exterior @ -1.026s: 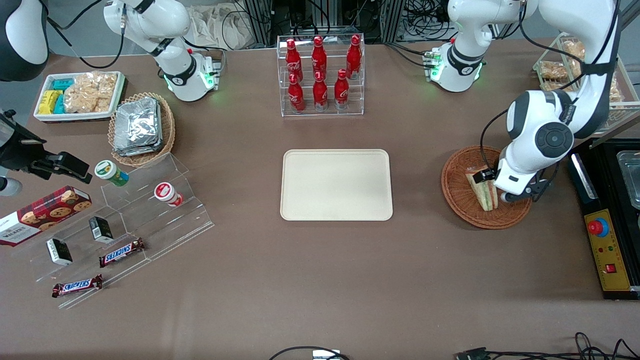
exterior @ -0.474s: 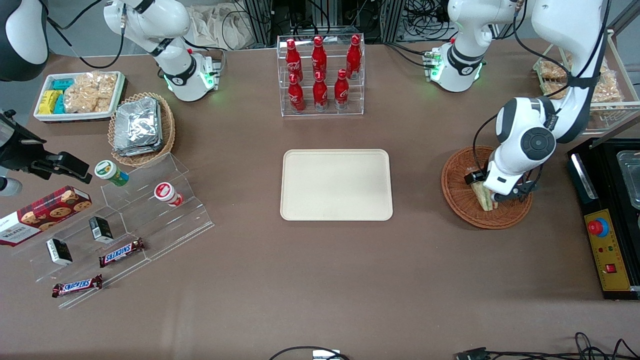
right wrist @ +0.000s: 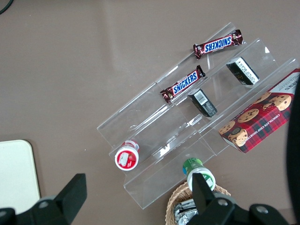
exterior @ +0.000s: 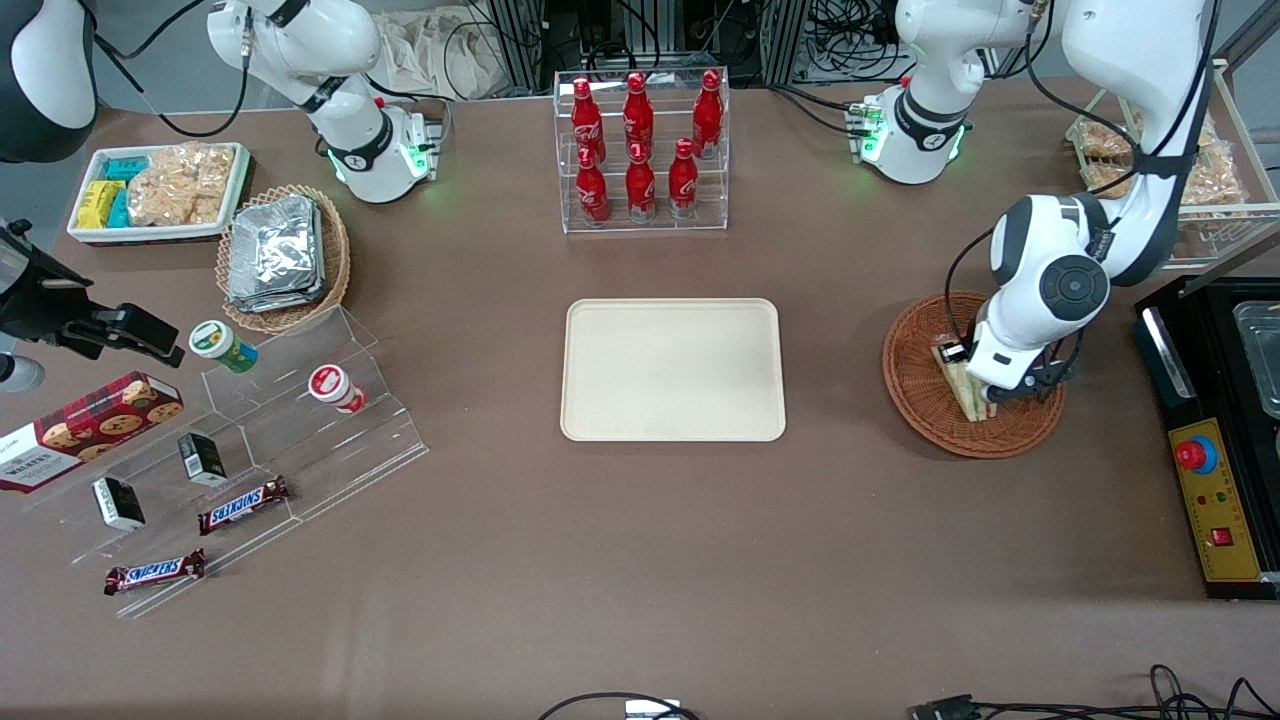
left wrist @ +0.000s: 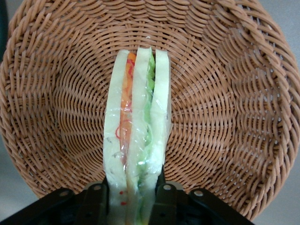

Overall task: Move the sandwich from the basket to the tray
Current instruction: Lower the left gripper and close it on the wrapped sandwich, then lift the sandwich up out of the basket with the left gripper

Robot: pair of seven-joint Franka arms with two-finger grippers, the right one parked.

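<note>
Left wrist view shows the sandwich standing on edge in the basket: three slices of white bread under clear wrap, an orange-red layer in one seam and green leaf in the other (the wrap glints along the crusts). The gripper is clamped on the sandwich, one black finger pressed against each outer slice. From the front, the reddish-brown wicker basket sits toward the working arm's end of the table, well apart from the cream tray, which lies flat mid-table.
</note>
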